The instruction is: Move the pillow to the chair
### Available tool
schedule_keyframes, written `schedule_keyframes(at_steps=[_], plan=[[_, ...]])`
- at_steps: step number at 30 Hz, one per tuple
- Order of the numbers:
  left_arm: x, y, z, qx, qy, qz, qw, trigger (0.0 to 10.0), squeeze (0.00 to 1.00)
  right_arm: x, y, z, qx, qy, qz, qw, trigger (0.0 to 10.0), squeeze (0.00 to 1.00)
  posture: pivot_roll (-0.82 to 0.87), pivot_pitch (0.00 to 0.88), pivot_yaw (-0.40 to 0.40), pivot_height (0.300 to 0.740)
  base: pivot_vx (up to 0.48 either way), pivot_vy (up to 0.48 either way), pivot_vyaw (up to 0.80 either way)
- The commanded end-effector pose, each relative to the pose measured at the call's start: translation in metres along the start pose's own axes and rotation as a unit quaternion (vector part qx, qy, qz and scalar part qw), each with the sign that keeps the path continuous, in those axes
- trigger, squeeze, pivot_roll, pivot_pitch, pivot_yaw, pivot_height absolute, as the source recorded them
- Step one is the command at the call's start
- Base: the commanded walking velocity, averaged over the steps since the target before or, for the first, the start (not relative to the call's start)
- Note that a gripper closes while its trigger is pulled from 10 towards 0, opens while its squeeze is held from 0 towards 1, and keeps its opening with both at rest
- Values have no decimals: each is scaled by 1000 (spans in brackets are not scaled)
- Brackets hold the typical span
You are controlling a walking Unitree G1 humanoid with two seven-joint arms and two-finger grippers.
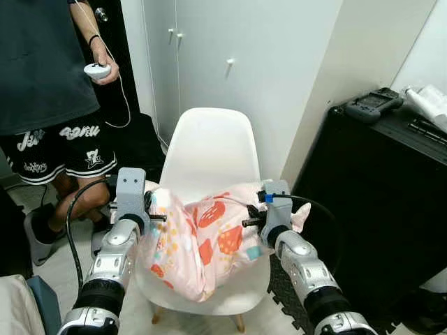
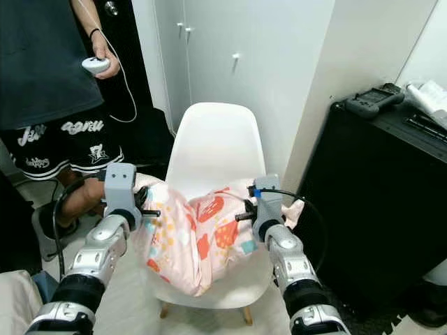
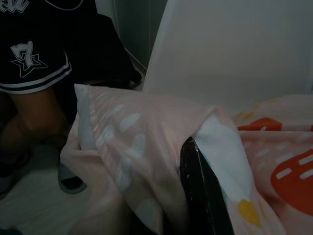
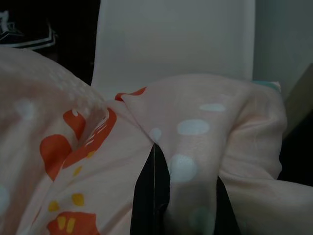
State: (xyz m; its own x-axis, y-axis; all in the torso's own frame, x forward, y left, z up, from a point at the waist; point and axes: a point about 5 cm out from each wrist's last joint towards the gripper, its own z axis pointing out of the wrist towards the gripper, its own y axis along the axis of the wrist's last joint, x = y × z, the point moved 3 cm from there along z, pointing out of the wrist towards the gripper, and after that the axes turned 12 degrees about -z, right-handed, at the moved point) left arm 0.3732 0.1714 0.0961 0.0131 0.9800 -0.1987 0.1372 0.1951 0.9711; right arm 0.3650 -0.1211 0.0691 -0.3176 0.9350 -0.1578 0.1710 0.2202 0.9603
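Note:
A pink pillow with orange and yellow prints hangs between my two grippers, just over the seat of a white shell chair. My left gripper is shut on the pillow's left end; fabric drapes over one black finger. My right gripper is shut on the right end, with a fold of cloth pinched between its fingers. The pillow sags low onto the front of the seat. I cannot tell whether its weight rests there.
A person stands at the left holding a white controller, legs close to my left arm. A black cabinet with a device on top stands right of the chair. White cupboard doors are behind it.

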Motion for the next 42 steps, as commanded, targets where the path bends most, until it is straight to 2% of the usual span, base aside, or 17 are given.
schedule_keyframes(at_steps=[1, 8, 17, 31, 40, 42], plan=[[-10, 0, 1, -8, -18, 1, 1000, 10000, 0, -1, 8, -1, -28, -9, 3, 1000, 10000, 0, 71, 30, -3, 690, 0, 0, 0], [-11, 2, 7, -10, -15, -11, 1000, 10000, 0, -11, 4, -5, -29, -30, 9, 999, 10000, 0, 55, 18, 8, 671, 0, 0, 0], [-16, -5, 6, -4, -17, -17, 1000, 10000, 0, -20, -3, -11, -22, -44, 19, 999, 10000, 0, 47, 9, 10, 671, 0, 0, 0], [-21, -4, 9, -6, -25, -20, 999, 10000, 0, -9, 0, -10, -33, -32, 29, 999, 10000, 0, 38, 17, 16, 641, 0, 0, 0], [-14, -1, 9, -13, -13, -18, 1000, 10000, 0, -5, -1, -6, -18, -23, 21, 999, 10000, 0, 54, 33, -11, 636, 0, 0, 0], [-10, 0, 9, -15, -8, -16, 1000, 10000, 0, -1, 4, -4, -31, -13, 28, 999, 10000, 0, 61, 44, -20, 621, 0, 0, 0]])
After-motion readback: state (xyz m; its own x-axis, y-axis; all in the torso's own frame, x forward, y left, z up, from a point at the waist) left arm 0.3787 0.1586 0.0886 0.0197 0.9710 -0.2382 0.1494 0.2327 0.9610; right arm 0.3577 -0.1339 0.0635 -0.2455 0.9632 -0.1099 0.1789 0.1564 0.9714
